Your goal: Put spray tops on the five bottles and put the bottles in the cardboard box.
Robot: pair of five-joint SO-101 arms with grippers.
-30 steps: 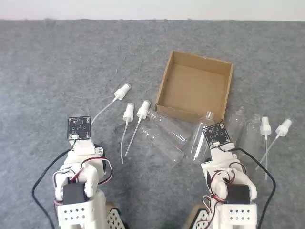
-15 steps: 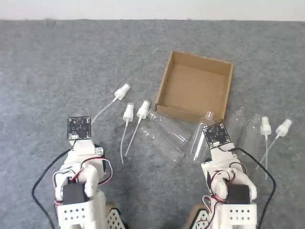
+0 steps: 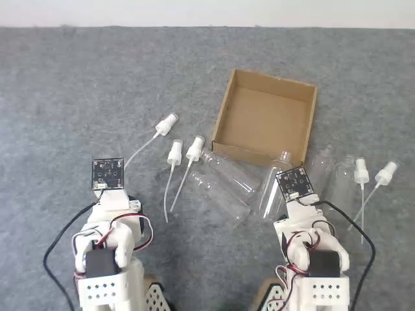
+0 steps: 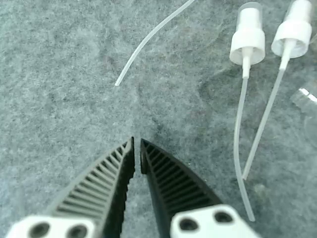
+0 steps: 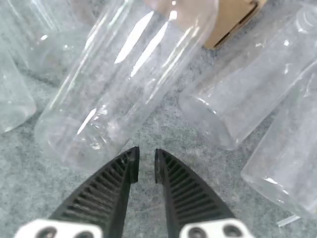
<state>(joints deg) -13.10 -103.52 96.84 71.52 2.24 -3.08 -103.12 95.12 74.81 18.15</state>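
Cardboard box [image 3: 267,120]: open-topped, upright on the grey mat [image 3: 65,84], on the far side, nearer the right arm. Bottles, five, clear, all lying on the mat outside the box: left pair of bottles [image 3: 225,172] side by side between the two arms; middle bottle [image 3: 277,170] with its neck close to the box's near wall; right pair of bottles [image 3: 337,178] just beyond it toward the right. Spray tops, five, white, with dip tubes, loose on the mat: three spray tops [image 3: 194,149] beside the left pair, ahead of the left arm; two spray tops [image 3: 361,172] at the right edge of the group. Left gripper [image 4: 137,141]: jaws drawn nearly together, nothing held, low over bare mat near two dip tubes. Right gripper [image 5: 146,151]: jaws nearly together, nothing between them, tips just beside a bottle's base.
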